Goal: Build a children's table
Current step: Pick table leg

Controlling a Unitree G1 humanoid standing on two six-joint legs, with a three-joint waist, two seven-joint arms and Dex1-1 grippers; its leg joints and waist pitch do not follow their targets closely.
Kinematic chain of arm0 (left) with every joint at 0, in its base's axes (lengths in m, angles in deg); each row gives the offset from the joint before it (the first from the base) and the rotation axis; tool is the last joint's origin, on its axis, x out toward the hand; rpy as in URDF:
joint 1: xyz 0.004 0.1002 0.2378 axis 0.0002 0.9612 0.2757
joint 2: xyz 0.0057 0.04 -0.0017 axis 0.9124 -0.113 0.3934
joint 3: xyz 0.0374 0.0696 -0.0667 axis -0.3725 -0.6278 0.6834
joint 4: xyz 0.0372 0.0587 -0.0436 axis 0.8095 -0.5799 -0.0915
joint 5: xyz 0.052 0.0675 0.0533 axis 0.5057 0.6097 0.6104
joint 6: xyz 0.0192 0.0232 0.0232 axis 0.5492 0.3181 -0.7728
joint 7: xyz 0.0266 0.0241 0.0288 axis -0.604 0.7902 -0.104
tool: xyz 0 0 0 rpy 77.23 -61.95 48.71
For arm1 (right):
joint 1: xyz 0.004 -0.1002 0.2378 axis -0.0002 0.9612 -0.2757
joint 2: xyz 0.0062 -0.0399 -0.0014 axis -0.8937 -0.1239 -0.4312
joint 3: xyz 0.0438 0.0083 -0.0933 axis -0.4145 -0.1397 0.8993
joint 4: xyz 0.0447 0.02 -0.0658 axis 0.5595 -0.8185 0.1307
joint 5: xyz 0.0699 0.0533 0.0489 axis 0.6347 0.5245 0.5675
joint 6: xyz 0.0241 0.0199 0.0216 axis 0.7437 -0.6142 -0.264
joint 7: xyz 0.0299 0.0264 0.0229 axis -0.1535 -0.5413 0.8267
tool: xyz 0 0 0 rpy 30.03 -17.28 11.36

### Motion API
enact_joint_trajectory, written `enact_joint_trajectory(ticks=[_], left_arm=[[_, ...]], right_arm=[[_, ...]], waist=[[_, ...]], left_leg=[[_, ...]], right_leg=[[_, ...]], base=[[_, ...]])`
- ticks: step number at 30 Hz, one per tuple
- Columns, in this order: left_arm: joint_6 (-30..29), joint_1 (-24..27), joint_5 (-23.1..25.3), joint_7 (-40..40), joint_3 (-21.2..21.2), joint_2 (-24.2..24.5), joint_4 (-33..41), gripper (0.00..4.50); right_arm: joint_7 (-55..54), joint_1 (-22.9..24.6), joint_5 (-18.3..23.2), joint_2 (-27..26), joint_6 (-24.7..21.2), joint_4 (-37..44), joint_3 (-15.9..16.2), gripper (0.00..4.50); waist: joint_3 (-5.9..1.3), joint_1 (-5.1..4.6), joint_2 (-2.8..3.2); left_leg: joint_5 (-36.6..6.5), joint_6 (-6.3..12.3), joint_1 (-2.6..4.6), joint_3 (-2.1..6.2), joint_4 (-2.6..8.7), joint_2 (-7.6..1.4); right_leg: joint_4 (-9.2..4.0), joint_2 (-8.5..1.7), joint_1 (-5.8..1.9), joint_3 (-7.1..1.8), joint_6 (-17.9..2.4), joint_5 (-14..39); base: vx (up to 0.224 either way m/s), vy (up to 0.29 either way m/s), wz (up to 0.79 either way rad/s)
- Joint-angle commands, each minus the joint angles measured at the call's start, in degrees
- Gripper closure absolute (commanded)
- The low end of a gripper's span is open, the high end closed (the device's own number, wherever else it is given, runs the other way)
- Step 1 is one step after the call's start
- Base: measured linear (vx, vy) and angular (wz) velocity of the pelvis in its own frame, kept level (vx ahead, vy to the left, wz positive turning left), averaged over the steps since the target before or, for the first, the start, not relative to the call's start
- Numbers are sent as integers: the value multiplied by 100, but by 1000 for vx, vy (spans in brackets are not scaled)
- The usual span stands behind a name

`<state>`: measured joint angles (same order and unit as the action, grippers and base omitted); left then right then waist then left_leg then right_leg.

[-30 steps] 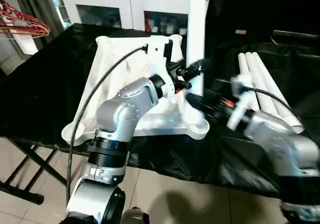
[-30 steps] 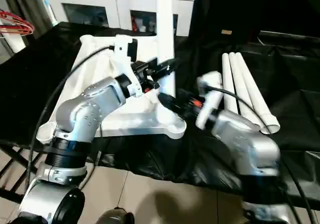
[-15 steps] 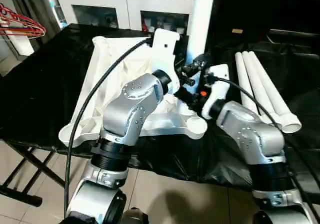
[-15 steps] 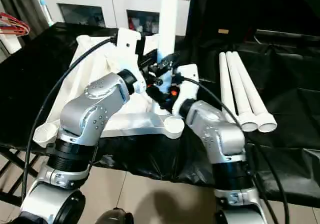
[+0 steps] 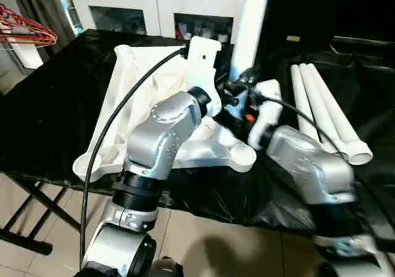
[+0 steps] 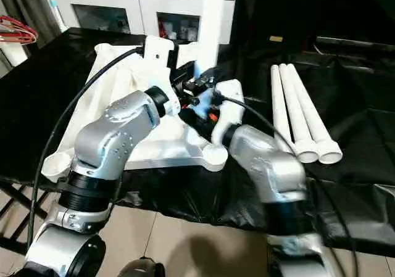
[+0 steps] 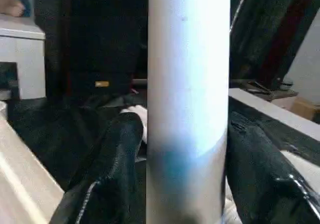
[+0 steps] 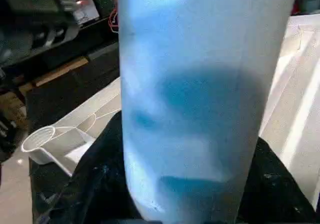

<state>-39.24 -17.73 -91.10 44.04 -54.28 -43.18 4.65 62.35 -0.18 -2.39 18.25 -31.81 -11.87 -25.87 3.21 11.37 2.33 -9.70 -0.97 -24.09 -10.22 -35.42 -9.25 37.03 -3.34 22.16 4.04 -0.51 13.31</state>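
Centre frame: left gripper (image 5: 233,94) and right gripper (image 5: 242,113) fingers both pinching upright leg (image 5: 250,18) standing in tabletop (image 5: 123,104) socket.

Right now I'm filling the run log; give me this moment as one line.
upright white tapered tube leg: between both grippers | white ribbed plastic tabletop: upside down | three white tube legs: lying

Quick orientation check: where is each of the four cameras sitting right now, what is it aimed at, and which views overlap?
Left eye: on the head, looking down at the upturned table top and three spare legs; both silver forearms show.
Right eye: beside it, same scene, slightly shifted.
Left wrist: looks along the left pincer at the upright leg, black fingers flanking it.
Right wrist: looks along the right pincer at that leg, very close.
Shared: all four show the upright leg.
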Motion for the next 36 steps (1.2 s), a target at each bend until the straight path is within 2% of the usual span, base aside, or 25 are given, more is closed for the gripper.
enact_joint_trajectory(ticks=[1,2,4,6,8,10,13,14,15,17,21,23,25,30,35,36], left_arm=[[-214,-18,-415,616,95,156,88,147],[-384,15,-755,1075,122,239,172,146],[-730,31,-1278,1793,164,411,264,146],[-972,9,-1541,2198,163,559,253,146],[-1065,-15,-1634,2439,154,663,167,146],[-1083,-50,-1645,2638,145,766,14,146],[-1199,-103,-1914,2838,300,804,-107,146],[-1213,-113,-1965,2850,328,800,-111,163],[-1221,-123,-2008,2874,352,800,-120,180],[-1231,-141,-2055,2900,382,797,-138,180],[-1236,-179,-2180,2950,513,754,-228,221],[-1233,-184,-2178,2932,529,746,-259,223],[-1214,-179,-2136,2875,509,738,-308,252],[-1225,-145,-2084,2689,476,711,-299,257],[-1183,-151,-2024,2569,494,673,-328,259],[-1174,-148,-2018,2561,492,669,-323,259]], right_arm=[[423,101,189,241,9,357,72,255],[703,189,273,400,14,487,100,255],[1176,312,483,653,-49,713,94,255],[1479,376,638,812,-106,848,81,255],[1685,422,709,927,-109,921,85,255],[1848,454,746,1025,-111,971,88,255],[2058,524,911,1172,-177,1108,64,255],[2098,543,948,1200,-193,1135,63,255],[2135,560,984,1228,-216,1158,64,255],[2177,582,1019,1258,-239,1182,62,255],[2275,610,1043,1310,-288,1201,84,255],[2285,608,1049,1314,-289,1198,93,255],[2296,604,1074,1331,-295,1194,105,255],[2280,598,1076,1360,-295,1189,123,256],[2263,564,1032,1382,-268,1168,143,256],[2259,560,1023,1386,-259,1167,147,256]], waist=[[-441,3,-60],[-444,29,-62],[-438,21,-49],[-433,19,-32],[-427,17,-30],[-424,20,16],[-434,22,1],[-437,25,0],[-445,31,-5],[-448,26,-16],[-448,34,-9],[-442,30,-13],[-446,35,-25],[-457,42,-27],[-454,45,-33],[-453,41,-53]], left_leg=[[-761,-42,188,244,427,-466],[-700,-12,193,229,409,-448],[-699,24,190,230,411,-458],[-761,85,192,233,411,-465],[-841,122,199,228,409,-460],[-906,89,205,237,417,-467],[-923,51,214,235,414,-464],[-905,58,220,237,415,-474],[-815,82,207,238,407,-472],[-723,146,189,237,394,-465],[-778,156,201,238,395,-473],[-817,143,206,237,400,-475],[-745,156,199,233,392,-465],[-659,184,198,233,381,-471],[-652,204,193,234,378,-468],[-646,208,194,230,379,-468]], right_leg=[[-431,-658,-241,-351,-891,-136],[-426,-673,-253,-344,-922,-95],[-407,-642,-232,-341,-963,-104],[-410,-648,-221,-341,-1039,-35],[-440,-648,-219,-342,-1073,112],[-449,-645,-213,-344,-1059,253],[-449,-646,-229,-344,-1098,224],[-443,-645,-227,-347,-1112,179],[-427,-642,-234,-343,-1141,25],[-411,-649,-243,-336,-1196,-132],[-427,-650,-240,-330,-1213,74],[-434,-646,-235,-334,-1204,146],[-436,-654,-244,-335,-1183,140],[-412,-651,-242,-331,-1217,-48],[-417,-650,-246,-329,-1204,36],[-421,-647,-246,-330,-1201,35]], base=[[0,0,0],[0,0,0],[0,0,0],[0,0,0],[0,0,0],[0,0,0],[0,0,0],[0,0,0],[0,0,0],[0,0,0],[0,0,0],[0,0,0],[0,0,0],[0,0,0],[0,0,0],[0,0,0]])
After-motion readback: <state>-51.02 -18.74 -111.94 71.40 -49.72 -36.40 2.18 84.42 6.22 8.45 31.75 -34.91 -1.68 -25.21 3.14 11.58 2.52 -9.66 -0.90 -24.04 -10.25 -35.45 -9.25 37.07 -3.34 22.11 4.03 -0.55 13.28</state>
